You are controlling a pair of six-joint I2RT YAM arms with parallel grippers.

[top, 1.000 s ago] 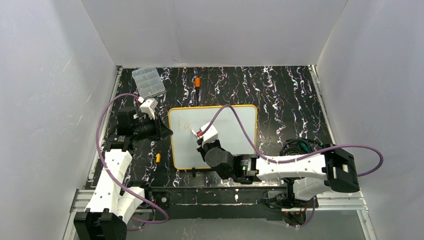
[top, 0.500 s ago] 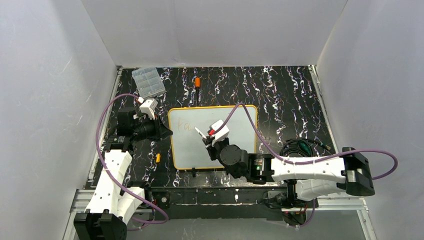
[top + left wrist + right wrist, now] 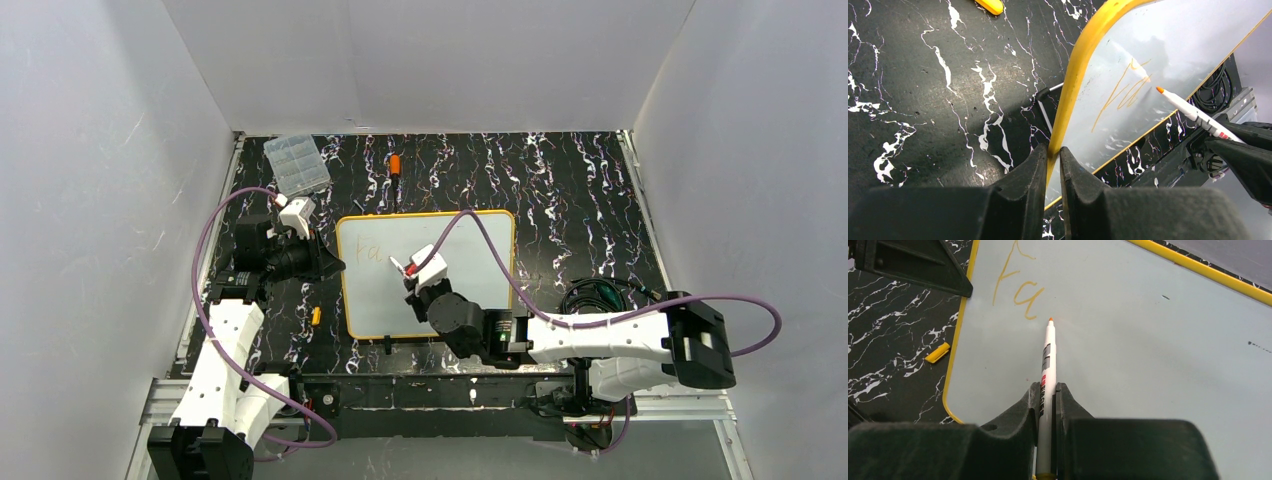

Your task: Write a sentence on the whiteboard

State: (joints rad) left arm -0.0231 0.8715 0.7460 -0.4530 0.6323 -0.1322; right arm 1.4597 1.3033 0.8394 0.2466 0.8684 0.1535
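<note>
Black plastic fingers of the right gripper (image 3: 1048, 387) are clamped tight on a white marker (image 3: 1049, 357). It is a slim round barrel with grey and red print. Its long axis runs straight out from the jaws, and its orange tip points away toward the board's far left corner. That tip sits just short of the letters and seems to hover just off the surface, though the angle leaves contact unsure. Beyond it, the sentence (image 3: 1018, 287) is only thin orange strokes reading "Fa". The whiteboard (image 3: 1158, 370) is propped up above the black, white-veined table (image 3: 560, 180). It is glossy, round-cornered and yellow-rimmed, with its long sides running left to right. At its left edge the left gripper (image 3: 1054, 151) is pinched closed on the yellow rim. A small yellow piece (image 3: 938, 353) lies on the table near that edge. Farther back are a clear compartment box (image 3: 296, 163) and a small orange object (image 3: 396, 164).
</note>
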